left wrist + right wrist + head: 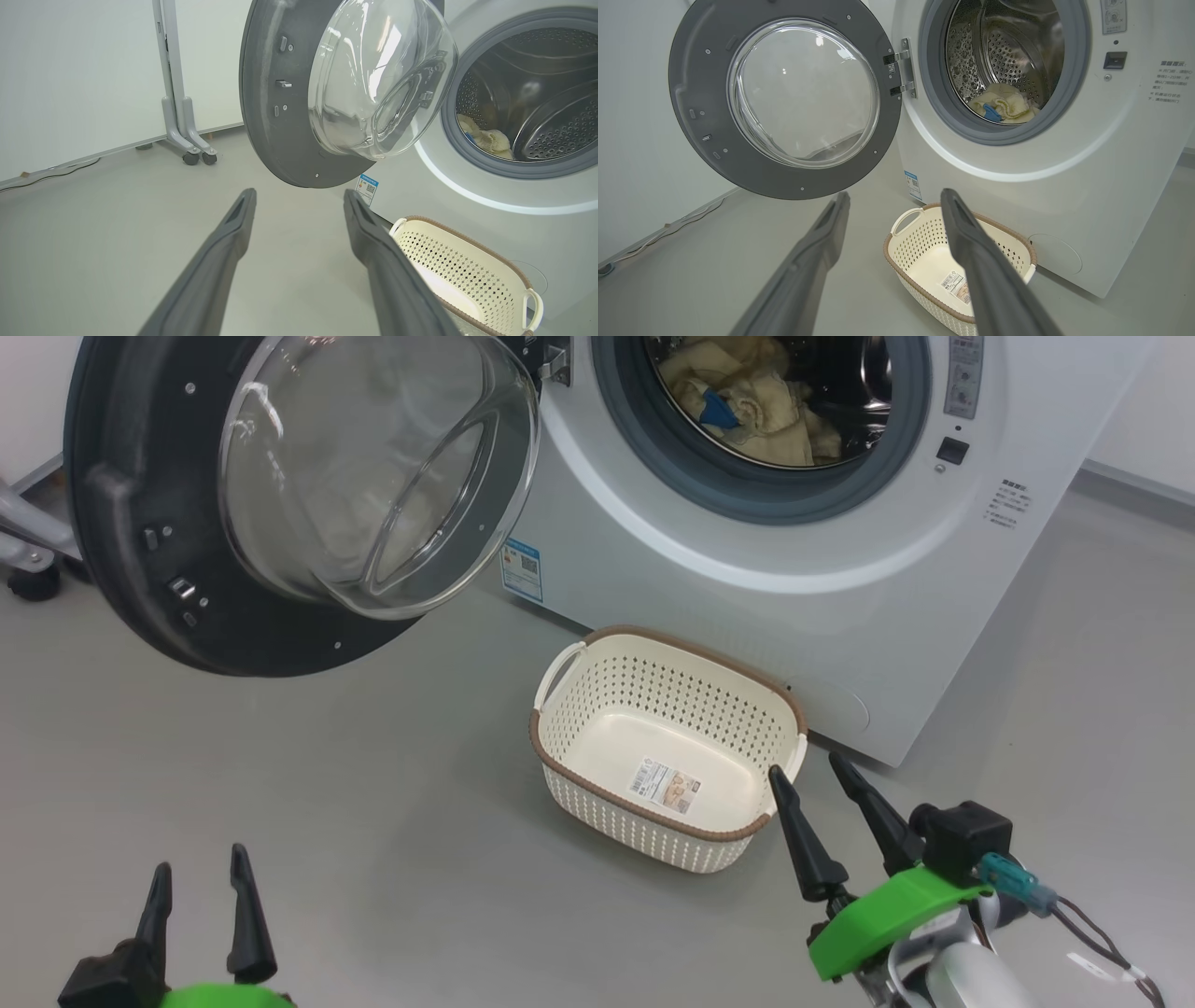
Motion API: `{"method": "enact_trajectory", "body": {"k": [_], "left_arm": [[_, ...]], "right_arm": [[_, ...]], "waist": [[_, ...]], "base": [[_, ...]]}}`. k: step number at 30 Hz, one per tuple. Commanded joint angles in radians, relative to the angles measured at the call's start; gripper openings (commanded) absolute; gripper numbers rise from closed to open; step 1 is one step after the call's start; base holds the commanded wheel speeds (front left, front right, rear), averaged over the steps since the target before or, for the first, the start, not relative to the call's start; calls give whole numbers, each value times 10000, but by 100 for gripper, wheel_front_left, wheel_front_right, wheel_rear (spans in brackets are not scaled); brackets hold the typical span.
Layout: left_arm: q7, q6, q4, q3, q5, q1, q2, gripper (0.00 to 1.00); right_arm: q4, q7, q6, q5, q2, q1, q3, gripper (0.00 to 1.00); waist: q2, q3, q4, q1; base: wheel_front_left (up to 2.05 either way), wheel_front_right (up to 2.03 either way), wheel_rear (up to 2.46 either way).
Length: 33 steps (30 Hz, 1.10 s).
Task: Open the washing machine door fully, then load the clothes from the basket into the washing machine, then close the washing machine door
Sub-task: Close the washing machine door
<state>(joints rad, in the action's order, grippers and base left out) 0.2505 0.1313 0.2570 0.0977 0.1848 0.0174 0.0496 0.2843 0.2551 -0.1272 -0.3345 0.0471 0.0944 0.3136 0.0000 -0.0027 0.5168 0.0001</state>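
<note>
The washing machine (840,607) (1111,186) (490,219) stands ahead with its door (140,523) (271,116) (700,93) swung wide open to the left. Cream-yellow clothes (747,406) (1004,105) (490,140) with a blue cuff lie inside the steel drum. The cream basket (597,691) (915,233) (448,261) sits on the floor before the machine, with only a label on its bottom. My right gripper (808,775) (894,196) is open beside the basket's right end, holding nothing. My left gripper (201,863) (299,193) is open at the lower left, over bare floor.
A grey wheeled stand (180,93) stands by the white wall left of the door, with a cable (51,170) along the wall's foot. The grey floor (327,803) spreads wide to the left of the basket.
</note>
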Motion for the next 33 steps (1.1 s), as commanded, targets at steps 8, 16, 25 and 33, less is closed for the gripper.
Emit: {"method": "enact_trajectory", "body": {"k": [8,16,25,33], "left_arm": [[113,-12,-270,461,-61,-481,41,100],[113,-11,-247,497,-72,-490,31,100],[113,-9,-201,459,-90,-531,24,100],[113,-8,-202,462,-112,-545,20,100]], "right_arm": [[-285,67,-35,51,31,445,124,100],[-300,67,-35,71,31,405,87,100],[-372,67,-35,67,31,366,16,100],[-409,67,-35,98,31,335,-53,100]], "waist": [[0,30,21,-1],[0,10,7,-1],[0,40,21,-1],[0,66,39,-1]], "base": [[0,0,0],[0,0,0],[0,0,0],[0,0,0]]}}
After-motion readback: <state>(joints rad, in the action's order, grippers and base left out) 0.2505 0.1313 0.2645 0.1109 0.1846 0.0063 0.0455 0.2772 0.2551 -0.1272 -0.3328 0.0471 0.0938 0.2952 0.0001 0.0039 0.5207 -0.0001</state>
